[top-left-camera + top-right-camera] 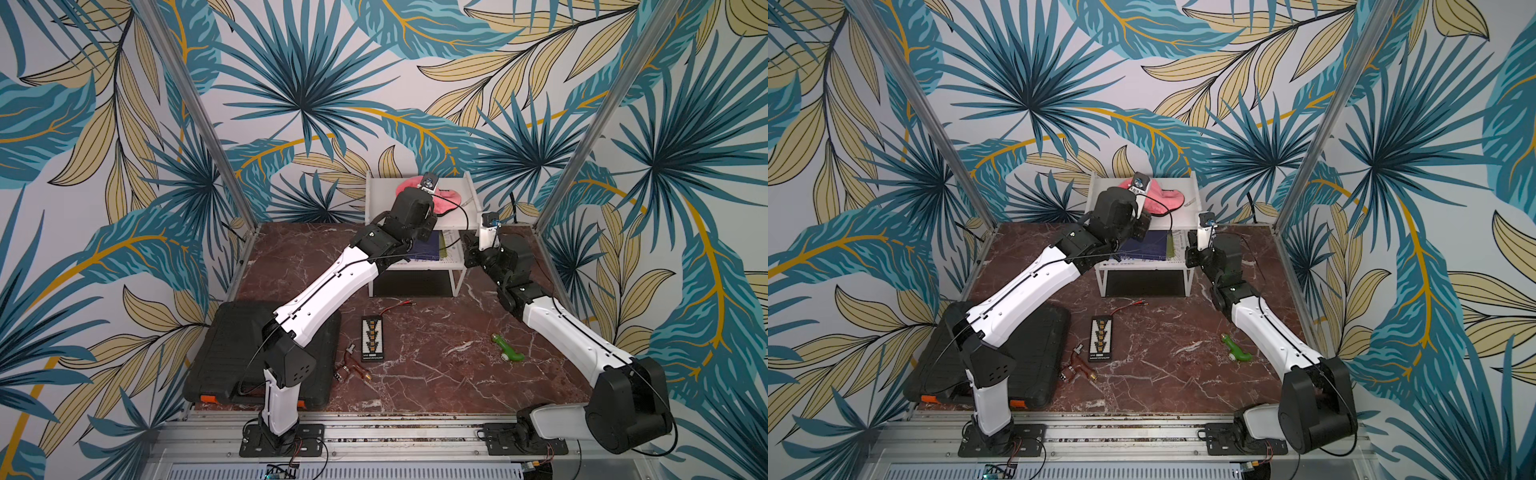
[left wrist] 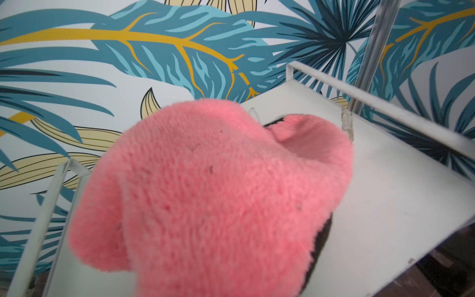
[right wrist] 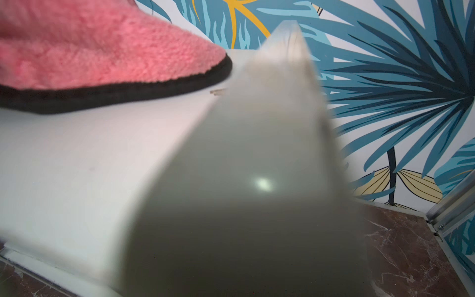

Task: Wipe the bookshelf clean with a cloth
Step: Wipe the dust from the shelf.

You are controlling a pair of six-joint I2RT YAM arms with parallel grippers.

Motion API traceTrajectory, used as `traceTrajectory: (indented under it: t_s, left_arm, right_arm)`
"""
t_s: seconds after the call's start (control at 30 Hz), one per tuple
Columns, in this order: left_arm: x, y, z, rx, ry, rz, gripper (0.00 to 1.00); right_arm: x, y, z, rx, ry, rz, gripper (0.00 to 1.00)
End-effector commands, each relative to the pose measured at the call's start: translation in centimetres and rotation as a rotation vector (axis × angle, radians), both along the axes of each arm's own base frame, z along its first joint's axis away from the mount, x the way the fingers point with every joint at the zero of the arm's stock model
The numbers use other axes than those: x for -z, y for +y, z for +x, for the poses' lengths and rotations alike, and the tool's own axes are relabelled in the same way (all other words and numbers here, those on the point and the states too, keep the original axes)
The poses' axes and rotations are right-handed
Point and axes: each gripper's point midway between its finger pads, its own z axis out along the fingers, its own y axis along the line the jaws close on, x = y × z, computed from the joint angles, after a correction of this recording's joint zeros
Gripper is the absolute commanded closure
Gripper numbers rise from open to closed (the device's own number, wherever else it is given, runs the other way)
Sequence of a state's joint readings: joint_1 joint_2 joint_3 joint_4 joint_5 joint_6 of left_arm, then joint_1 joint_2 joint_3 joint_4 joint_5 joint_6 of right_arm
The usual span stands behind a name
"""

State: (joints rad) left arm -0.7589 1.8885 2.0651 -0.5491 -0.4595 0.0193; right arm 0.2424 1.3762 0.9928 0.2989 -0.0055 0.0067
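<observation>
I hold the pink cloth [image 1: 448,196] bunched on the top board of the white bookshelf [image 1: 382,208], just above frame centre, left gripper [image 1: 428,186] clamped on it for wiping, while the right gripper [image 1: 473,243] sits at the shelf's right edge, likely bracing it, jaws hidden so I cannot tell their state

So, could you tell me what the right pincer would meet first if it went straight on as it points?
Probably the raised side edge of the bookshelf, which looms close and blurred in the right wrist view, though depth is unclear. The cloth lies beyond it.
</observation>
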Motion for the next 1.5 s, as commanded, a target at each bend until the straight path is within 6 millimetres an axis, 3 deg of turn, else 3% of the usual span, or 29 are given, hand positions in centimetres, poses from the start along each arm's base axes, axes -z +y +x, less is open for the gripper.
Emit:
traceTrajectory:
  t_s: [0.0, 0.07, 0.2, 0.27, 0.3, 0.43, 0.53, 0.6, 0.67, 0.7, 0.8, 0.87, 0.93, 1.03, 1.13, 1.2, 1.27, 1.33, 1.4, 1.43, 1.47]
  left_arm:
    - [-2.7, 6.2, 0.1, -0.257, -0.104, 0.054, 1.00]
    - [-2.5, 4.1, -0.6, -0.175, -0.093, -0.011, 1.00]
    - [-0.9, -6.1, -3.7, 0.288, 0.053, -0.212, 1.00]
    - [-0.8, -8.4, -4.9, 0.396, 0.104, -0.235, 1.00]
    - [-0.7, -8.0, -4.7, 0.376, 0.106, -0.221, 1.00]
    - [0.1, -0.9, -2.6, 0.071, 0.018, -0.115, 1.00]
    - [-0.7, 5.2, -2.8, -0.165, -0.079, -0.024, 1.00]
    - [-1.3, 6.9, -3.5, -0.222, -0.117, -0.019, 1.00]
    - [-1.1, 5.7, -4.1, -0.156, -0.097, -0.057, 1.00]
    - [-1.0, 4.1, -4.5, -0.077, -0.071, -0.100, 1.00]
    - [-1.0, -4.2, -7.7, 0.357, 0.056, -0.297, 1.00]
    - [-0.9, -6.4, -8.8, 0.468, 0.103, -0.316, 1.00]
    - [-0.5, -4.1, -7.1, 0.316, 0.083, -0.240, 1.00]
    - [0.2, 2.5, -4.9, 0.020, 0.006, -0.130, 1.00]
    - [-0.6, 8.6, -5.3, -0.187, -0.067, -0.100, 1.00]
    - [-0.7, 10.1, -5.8, -0.228, -0.102, -0.120, 1.00]
    - [-1.0, 9.4, -6.0, -0.185, -0.096, -0.176, 1.00]
    - [-1.3, 5.6, -6.3, -0.009, -0.052, -0.281, 1.00]
    - [-1.2, 0.7, -7.1, 0.217, 0.016, -0.378, 1.00]
    - [-1.3, -1.2, -7.6, 0.301, 0.051, -0.400, 1.00]
    - [-1.5, -1.7, -7.7, 0.319, 0.066, -0.402, 1.00]
  right_arm:
    - [1.3, 0.4, 0.5, -0.028, 0.040, 0.013, 0.85]
    - [1.5, 0.4, 0.5, -0.027, 0.044, 0.016, 0.85]
    - [1.3, 0.4, 0.7, -0.025, 0.039, 0.025, 0.85]
    - [1.2, 0.6, 0.7, -0.035, 0.035, 0.030, 0.85]
    - [1.2, 0.6, 0.8, -0.039, 0.031, 0.031, 0.85]
    - [1.2, 0.9, 0.8, -0.053, 0.030, 0.021, 0.87]
    - [1.6, 1.0, 0.8, -0.064, 0.024, -0.009, 0.90]
    - [1.7, 1.0, 1.0, -0.069, 0.012, -0.026, 0.93]
    - [1.7, 1.0, 1.2, -0.076, 0.004, -0.032, 0.94]
    - [1.6, 1.2, 1.2, -0.083, -0.002, -0.032, 0.95]
    - [1.2, 1.4, 1.3, -0.098, -0.025, -0.024, 0.95]
    - [0.9, 1.6, 1.2, -0.108, -0.039, -0.018, 0.95]
    - [0.8, 1.6, 0.9, -0.110, -0.046, -0.012, 0.95]
    - [0.9, 1.5, 0.4, -0.115, -0.046, -0.014, 0.95]
    - [1.0, 1.4, 0.1, -0.115, -0.044, -0.027, 0.95]
    - [1.0, 1.4, 0.0, -0.114, -0.042, -0.029, 0.95]
    - [0.9, 1.3, 0.1, -0.108, -0.044, -0.021, 0.95]
    - [0.8, 1.2, 0.3, -0.098, -0.044, -0.010, 0.93]
    - [0.5, 1.2, 0.3, -0.093, -0.046, 0.001, 0.81]
    - [0.4, 1.1, 0.1, -0.094, -0.047, 0.006, 0.75]
    - [0.2, 1.1, -0.2, -0.097, -0.052, 0.010, 0.71]
